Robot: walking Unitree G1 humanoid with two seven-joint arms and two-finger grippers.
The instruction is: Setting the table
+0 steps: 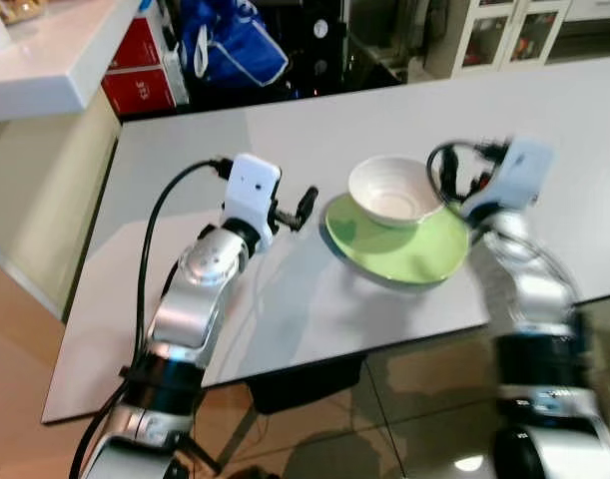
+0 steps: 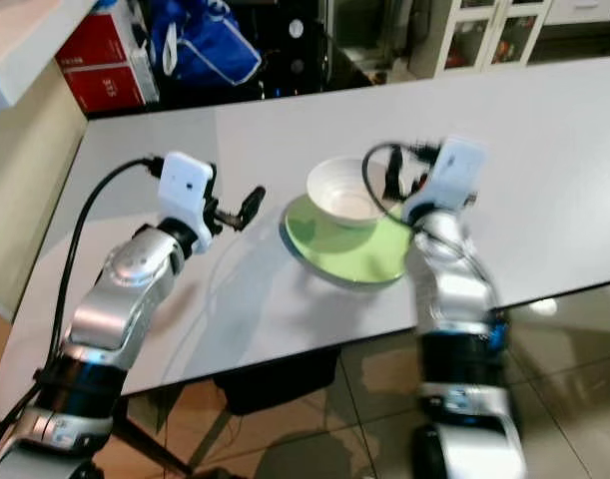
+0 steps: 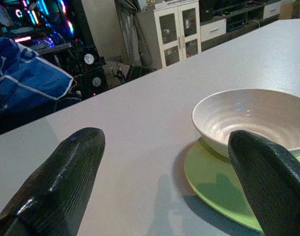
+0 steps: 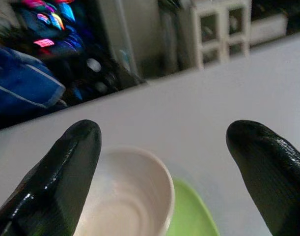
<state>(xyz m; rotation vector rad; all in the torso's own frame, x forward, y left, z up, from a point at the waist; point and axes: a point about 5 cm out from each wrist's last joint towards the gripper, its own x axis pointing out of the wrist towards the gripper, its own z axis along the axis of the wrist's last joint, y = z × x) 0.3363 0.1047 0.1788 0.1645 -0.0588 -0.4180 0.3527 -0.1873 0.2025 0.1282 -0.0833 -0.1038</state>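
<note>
Here a white bowl (image 1: 394, 190) sat on a green plate (image 1: 399, 245), toward the plate's twelve o'clock edge, so that a wide crescent of green lay bare from four round to eight o'clock. The plate rested flat on a grey table (image 1: 285, 309), not far from the table's near edge.

The left gripper (image 1: 303, 208) hovered at the plate's nine o'clock, just beside its rim and apart from it; in its wrist view its two black fingers (image 3: 56, 187) stood wide apart with nothing between them, bowl and plate showing beyond. The right gripper (image 4: 164, 162) hung at the bowl's three o'clock, near the rim, its wrist blurred in the head views. Its fingers (image 4: 61, 177) were likewise spread and empty, with the bowl and a sliver of green plate below them.

At the table's eleven o'clock stood red boxes (image 1: 140, 70) and a blue bag (image 1: 230, 45); at one o'clock, a white cabinet (image 1: 509, 30).
</note>
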